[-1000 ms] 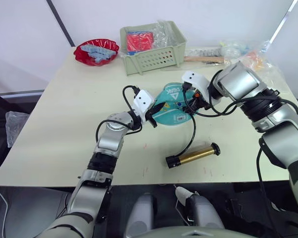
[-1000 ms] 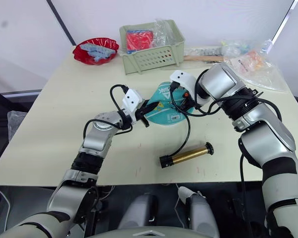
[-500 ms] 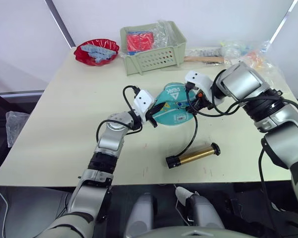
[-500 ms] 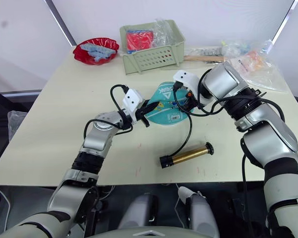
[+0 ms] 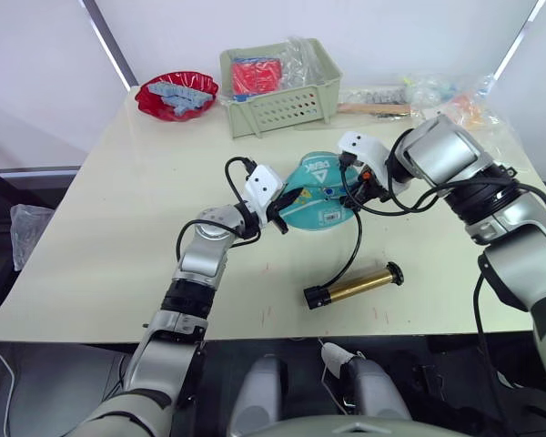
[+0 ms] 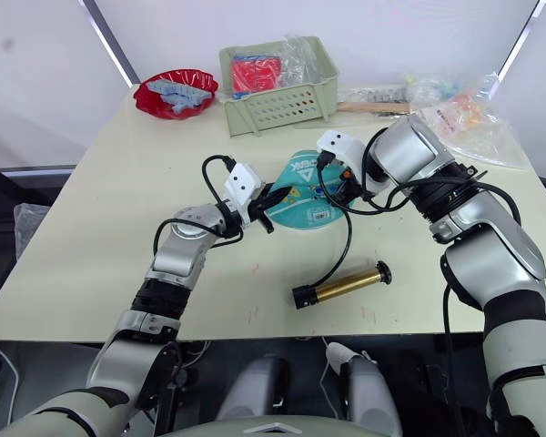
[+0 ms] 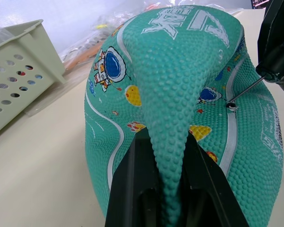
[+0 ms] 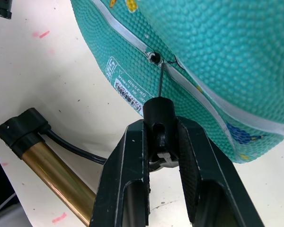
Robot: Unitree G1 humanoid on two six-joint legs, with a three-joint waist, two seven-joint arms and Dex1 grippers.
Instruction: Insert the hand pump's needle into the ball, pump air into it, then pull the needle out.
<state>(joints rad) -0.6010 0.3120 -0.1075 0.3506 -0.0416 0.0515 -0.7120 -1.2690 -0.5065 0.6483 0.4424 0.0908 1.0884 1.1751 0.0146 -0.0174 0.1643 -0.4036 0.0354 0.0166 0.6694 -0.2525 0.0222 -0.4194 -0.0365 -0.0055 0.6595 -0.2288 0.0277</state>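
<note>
**Needle tip held at the ball's valve, pump lying on the table**

A teal ball, flat and partly deflated, lay on a pale table. It carried cartoon prints, a white triangle logo and a white label patch.

The left gripper was at the ball's left edge. Its two black fingers were clenched on a raised fold of the ball's skin, which stood up between them.

The right gripper was at the ball's right side. Its fingers were grasping the small black fitting of the needle. The thin metal pin pointed at the ball's small round valve hole, with its tip right at the edge of the hole. Whether the tip had gone in could not be told.

A thin black hose ran from the fitting down to the hand pump. The pump lay on its side on the table, near the ball and nearer to the robot, with nothing holding it.

Behind the ball, farther from the robot, stood a pale green basket. A red bowl sat to the basket's left. Clear plastic bags lay to the ball's far right.
</note>
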